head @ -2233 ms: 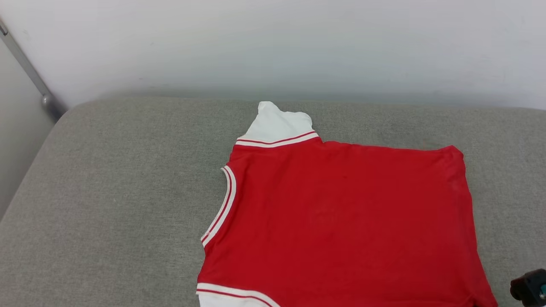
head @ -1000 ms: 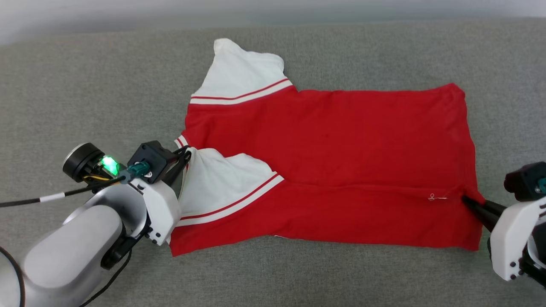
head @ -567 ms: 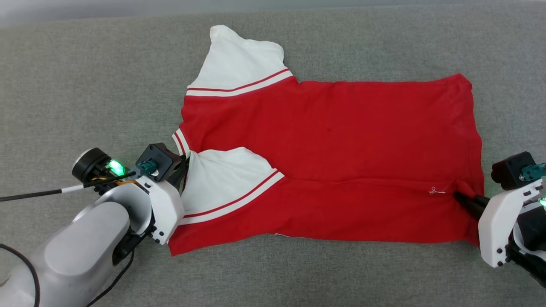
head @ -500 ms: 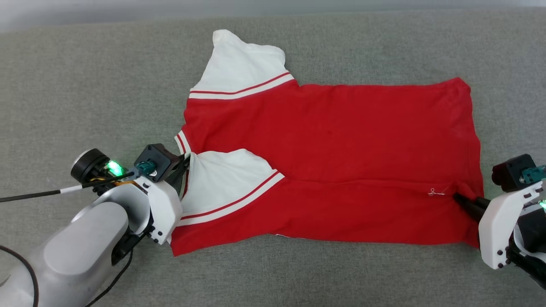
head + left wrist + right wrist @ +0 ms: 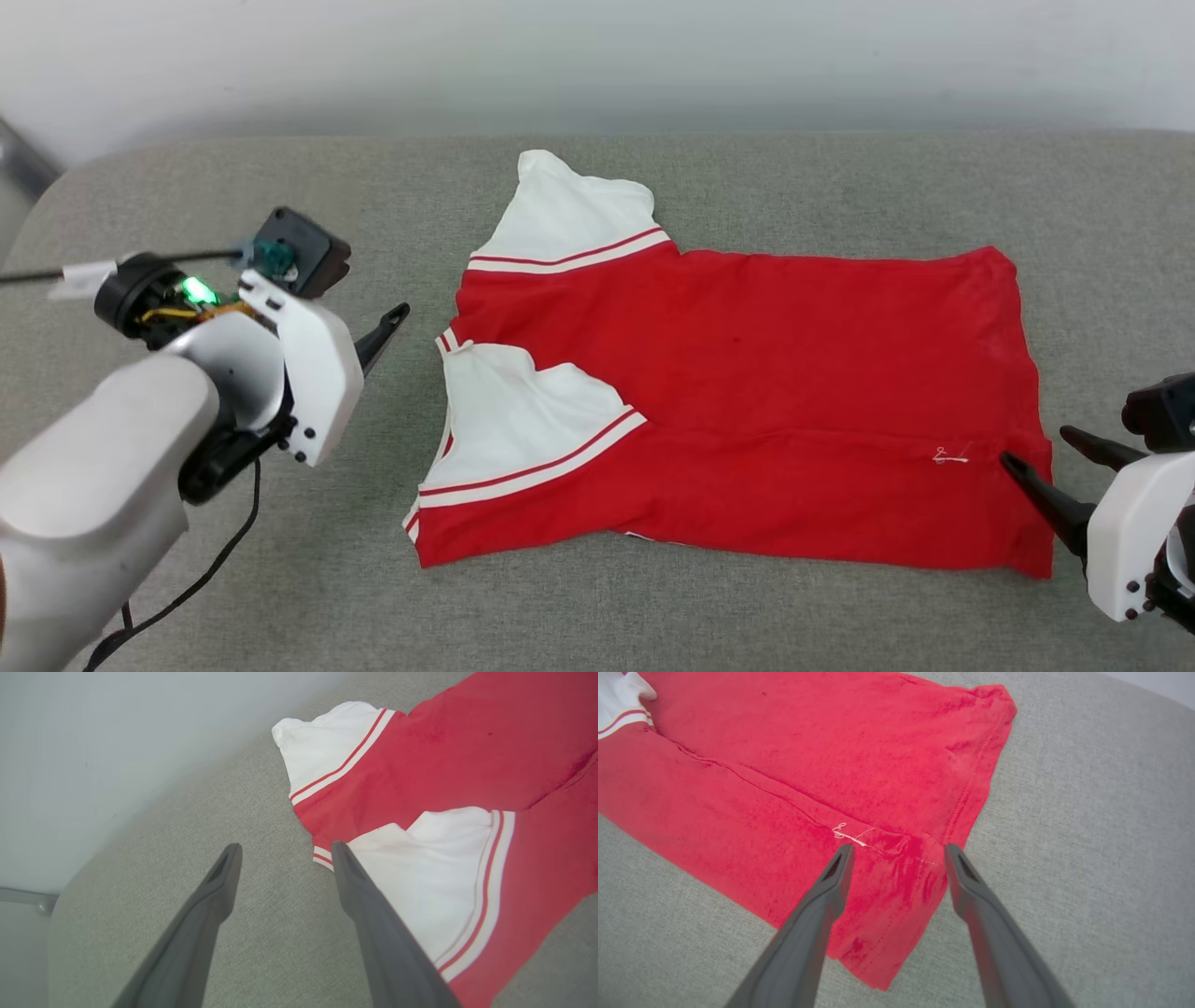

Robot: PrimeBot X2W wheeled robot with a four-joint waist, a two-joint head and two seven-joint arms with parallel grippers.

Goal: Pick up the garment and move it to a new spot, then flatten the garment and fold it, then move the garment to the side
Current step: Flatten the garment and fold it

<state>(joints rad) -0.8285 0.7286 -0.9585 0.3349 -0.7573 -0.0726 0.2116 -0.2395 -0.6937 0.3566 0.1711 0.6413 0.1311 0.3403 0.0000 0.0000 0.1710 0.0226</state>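
Garment [image 5: 747, 392] on grey cushion [image 5: 653, 607]. Beneath the garment and reaching well past all its edges, that cushion; behind the garment's far edge, a pale wall [image 5: 653, 56].

Lies sideways, plain red face up, collar end at the left arm's side, hem at the right arm's. Shows the near long strip already folded in over the body, the folded edge running from sleeve to hem. Looks flat, save slight puckers by the hem.

Left gripper [image 5: 285, 847]: fingers spread wide, holding nothing. Hangs just beside the garment's collar end, off the cloth, tips aimed at the striped neck trim [image 5: 451, 338].

Right gripper [image 5: 1033, 443]: likewise spread and empty. Hovers at the garment's hem end, one finger over the hem by the folded edge, the other just outside it. Neither finger touches the cloth.

Near sleeve [image 5: 513, 411]: white, turned in on top of the red body. Far sleeve [image 5: 579, 215]: sticking out past the garment's far edge, not yet folded. Loose white thread [image 5: 948, 455]: on the folded edge, near the hem.

Judging by this: folding step in hand, first lengthwise fold laid and let go. Probably calls next for the far strip: pinch far shoulder and far hem corner, lift together, carry toward the garment's near edge, keeping the cloth taut so the first fold stays put. After that, crosswise folding and the move aside.
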